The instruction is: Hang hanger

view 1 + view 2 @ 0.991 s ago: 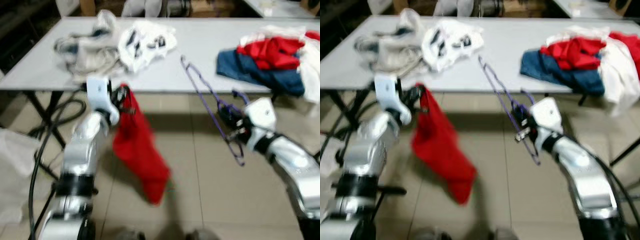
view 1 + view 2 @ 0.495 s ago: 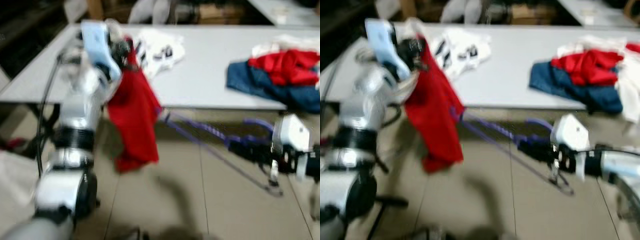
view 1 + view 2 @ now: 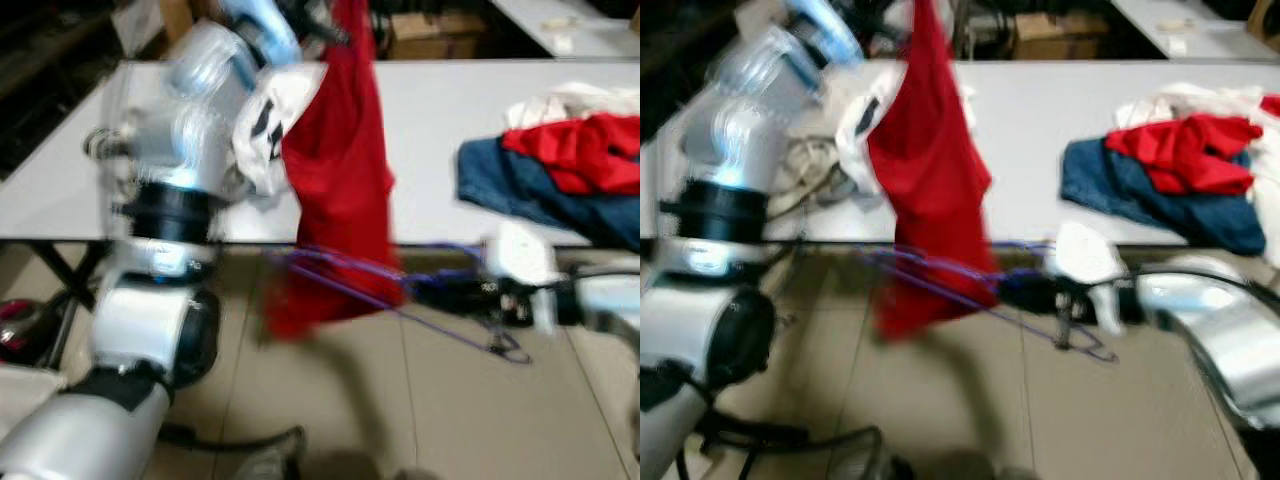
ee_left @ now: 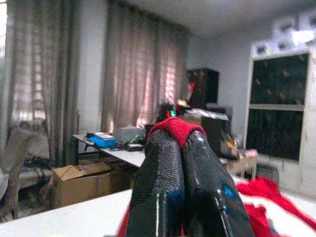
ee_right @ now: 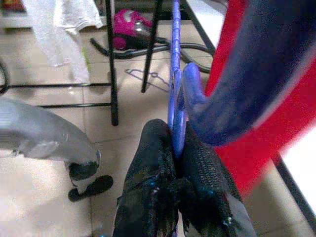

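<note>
right gripper clamped tight on purple hanger, thin wire, light, springy, probably twists if held off-centre, so grip near hook. beyond its tips, red garment dangles limp from left gripper, pinched shut on collar edge.

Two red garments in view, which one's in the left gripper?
The red cloth hanging in the air, pinched by the left gripper. The other red garment lies on the table atop a blue one.

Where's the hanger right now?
In the left eye view, the purple hanger is pinched in the right gripper just below the table edge, reaching left toward the red garment that the left gripper holds up.
</note>
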